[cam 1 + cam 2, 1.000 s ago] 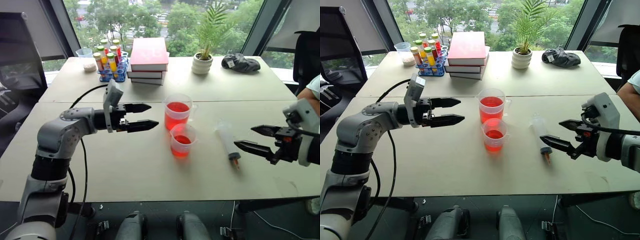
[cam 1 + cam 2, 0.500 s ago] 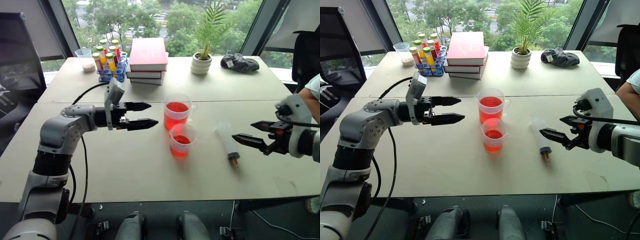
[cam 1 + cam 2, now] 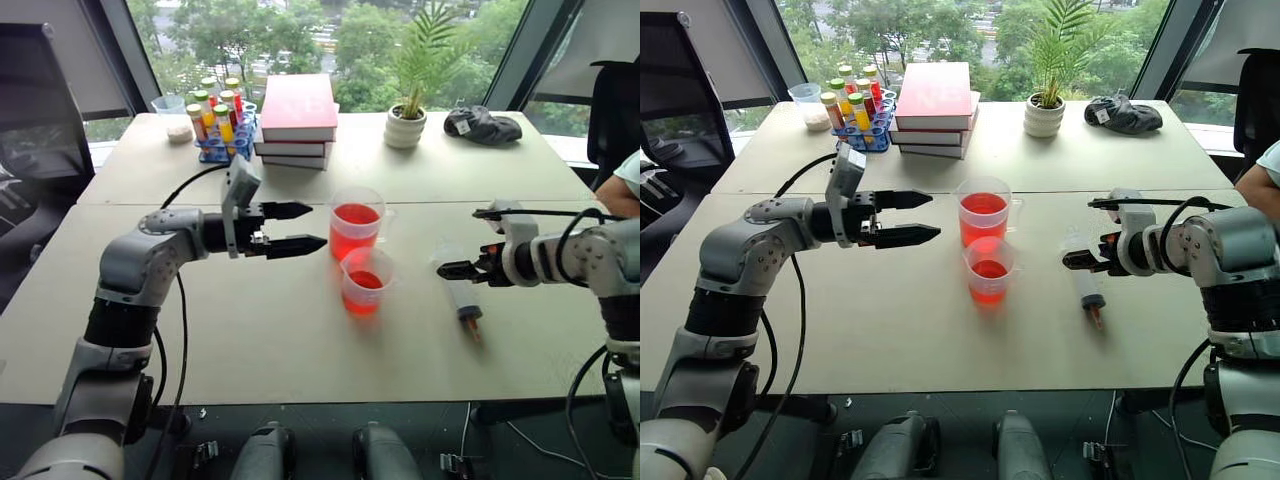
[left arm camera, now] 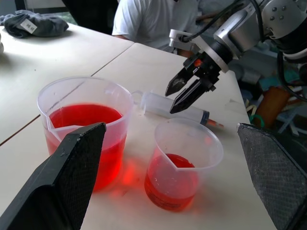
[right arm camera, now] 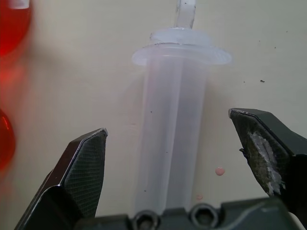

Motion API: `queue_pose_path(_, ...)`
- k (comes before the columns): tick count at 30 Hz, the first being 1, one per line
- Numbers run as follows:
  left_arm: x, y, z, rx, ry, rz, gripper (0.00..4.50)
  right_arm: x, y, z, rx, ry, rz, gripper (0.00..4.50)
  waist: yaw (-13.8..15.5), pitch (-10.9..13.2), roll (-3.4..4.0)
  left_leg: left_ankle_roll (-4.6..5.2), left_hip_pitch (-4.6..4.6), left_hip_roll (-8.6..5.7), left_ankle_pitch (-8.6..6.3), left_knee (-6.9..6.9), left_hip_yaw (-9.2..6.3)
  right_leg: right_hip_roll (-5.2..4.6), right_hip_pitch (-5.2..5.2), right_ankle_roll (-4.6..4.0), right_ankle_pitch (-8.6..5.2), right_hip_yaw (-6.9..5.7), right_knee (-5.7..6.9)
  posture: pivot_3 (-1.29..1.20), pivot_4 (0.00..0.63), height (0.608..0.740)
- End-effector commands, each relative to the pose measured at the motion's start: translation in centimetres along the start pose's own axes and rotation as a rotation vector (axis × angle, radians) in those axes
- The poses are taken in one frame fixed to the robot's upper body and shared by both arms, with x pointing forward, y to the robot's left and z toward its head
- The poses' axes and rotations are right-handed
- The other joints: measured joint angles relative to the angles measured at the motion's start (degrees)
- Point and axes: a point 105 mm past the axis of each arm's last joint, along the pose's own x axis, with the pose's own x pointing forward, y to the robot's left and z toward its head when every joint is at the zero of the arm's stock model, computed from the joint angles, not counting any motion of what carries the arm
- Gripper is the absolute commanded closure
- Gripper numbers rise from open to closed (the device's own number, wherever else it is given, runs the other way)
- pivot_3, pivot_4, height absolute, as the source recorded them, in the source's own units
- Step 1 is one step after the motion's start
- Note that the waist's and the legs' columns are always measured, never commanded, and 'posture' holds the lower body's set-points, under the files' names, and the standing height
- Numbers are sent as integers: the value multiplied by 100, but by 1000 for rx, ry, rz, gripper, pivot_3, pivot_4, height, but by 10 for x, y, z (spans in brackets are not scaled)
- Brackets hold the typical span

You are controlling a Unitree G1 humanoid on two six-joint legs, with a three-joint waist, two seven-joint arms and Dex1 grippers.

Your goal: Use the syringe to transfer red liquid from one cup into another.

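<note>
Right fingers (image 5: pixel 86 172) wide, straddling syringe (image 5: pixel 170 124) | left fingers (image 3: pixel 300 244) wide, empty

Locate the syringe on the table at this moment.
In the head views the syringe lies flat on the table's right side, right of the smaller cup, directly under the open right gripper.

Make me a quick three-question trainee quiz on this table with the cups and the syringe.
1. True or false: the right tool is shut on the large clear plastic syringe.
2. Which holds more red liquid: A, the taller clear plastic cup, or B, the shorter clear plastic cup?
3. Fill in: the syringe lies flat on the ____.

Key: 1 false, it straddles the barrel, open. 2 A. 3 pale table.
</note>
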Motion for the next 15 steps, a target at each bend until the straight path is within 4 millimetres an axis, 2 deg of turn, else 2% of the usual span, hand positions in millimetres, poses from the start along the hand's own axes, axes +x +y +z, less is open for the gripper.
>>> queue_pose_path(1,-2,-4,6,43,-15,6,0,11,-2,6,-29,2,-6,38,-6,0,0,0,0,0,0,0,0,10,0,1,0,1,0,0,150,740)
queue_pose_path(5,-4,-4,6,46,-17,20,0,18,1,9,-66,19,1,38,-15,-2,-4,0,5,3,0,6,0,16,5,2,1,2,4,0,150,740)
queue_pose_path(11,-7,-3,6,51,-15,31,0,18,7,12,-136,22,13,2877,-28,-3,-6,0,8,6,0,6,-1,19,6,1,2,4,8,0,150,740)
queue_pose_path(12,-7,-2,7,56,-15,32,0,16,7,13,-146,17,9,3094,-26,-3,-6,0,8,8,0,5,-2,20,6,1,2,3,7,0,150,740)
queue_pose_path(15,-7,0,10,68,-18,36,0,6,5,21,-160,-22,-5,3095,-22,-3,-5,0,7,7,0,4,-2,19,3,1,2,3,8,0,150,740)
